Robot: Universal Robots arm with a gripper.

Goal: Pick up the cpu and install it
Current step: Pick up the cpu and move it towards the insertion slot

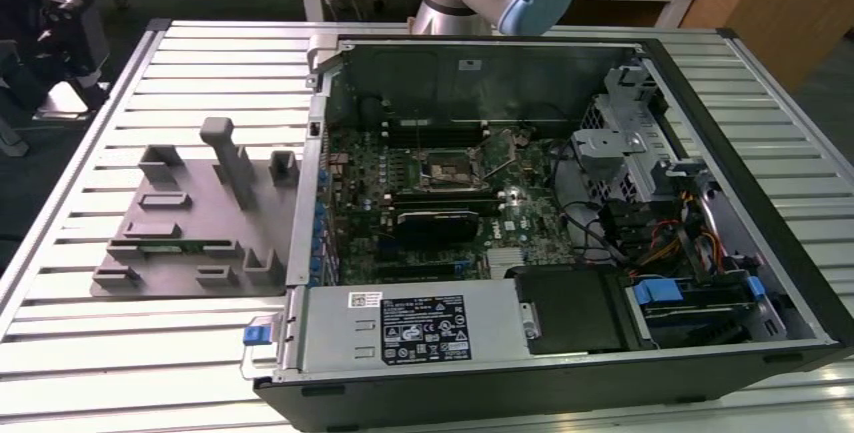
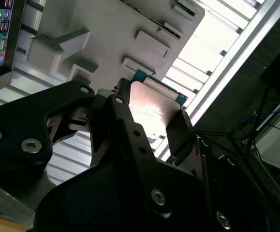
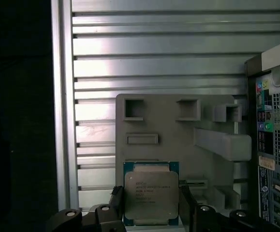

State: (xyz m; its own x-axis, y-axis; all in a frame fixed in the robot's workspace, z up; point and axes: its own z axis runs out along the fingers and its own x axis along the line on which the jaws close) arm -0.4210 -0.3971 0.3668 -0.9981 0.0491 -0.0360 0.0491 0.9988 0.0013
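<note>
slatted metal table (image 1: pixel 80 353) with grey holder tray (image 1: pixel 187 243) beside open computer case (image 1: pixel 561 388)

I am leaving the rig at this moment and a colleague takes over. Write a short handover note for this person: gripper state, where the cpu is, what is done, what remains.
Gripper: shut on the cpu, with a finger on each of two opposite edges.
Position: the cpu is held in the air over the grey holder tray. The tray lies on the slatted table, next to the open computer case, on the exterior view's left.
Done: the cpu is picked up and off the tray.
Left: the install. The socket on the motherboard looks empty, as far as the exterior view shows.
</note>
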